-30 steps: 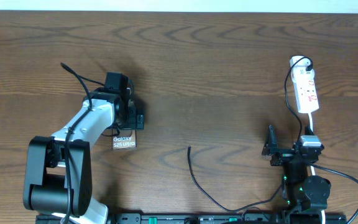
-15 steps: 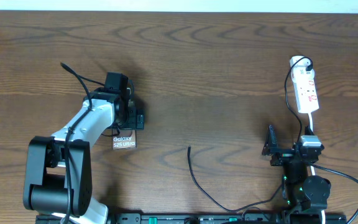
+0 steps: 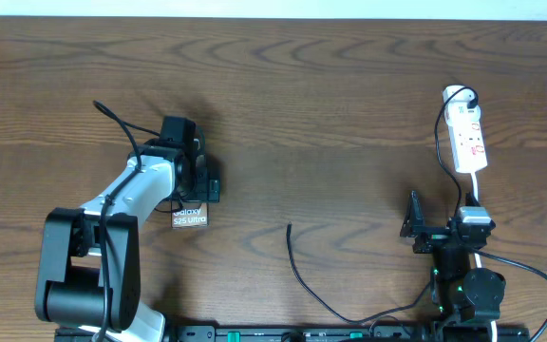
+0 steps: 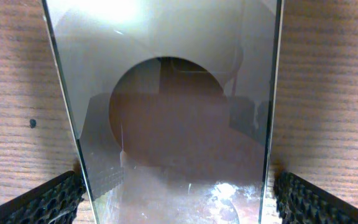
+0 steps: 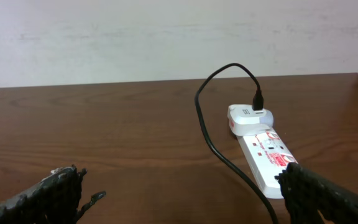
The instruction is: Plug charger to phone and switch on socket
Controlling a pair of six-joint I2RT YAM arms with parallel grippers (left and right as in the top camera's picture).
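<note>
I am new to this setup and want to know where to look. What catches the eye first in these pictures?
The bronze phone fills the left wrist view, lying between the open left jaws. In the overhead view the white socket strip lies at the far right, and the charger's thin black cable curls near the front edge, its tip free.

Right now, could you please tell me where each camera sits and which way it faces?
Overhead: above the table, facing straight down; left arm, right arm, phone, charger and socket show.
Left wrist: close above the phone, facing down; left tool's fingertips flank it.
Right wrist: low over the table, facing level toward the socket and wall; right tool's fingertips in the bottom corners.
Shared: overhead and left wrist both show the phone; overhead and right wrist, the socket.
</note>
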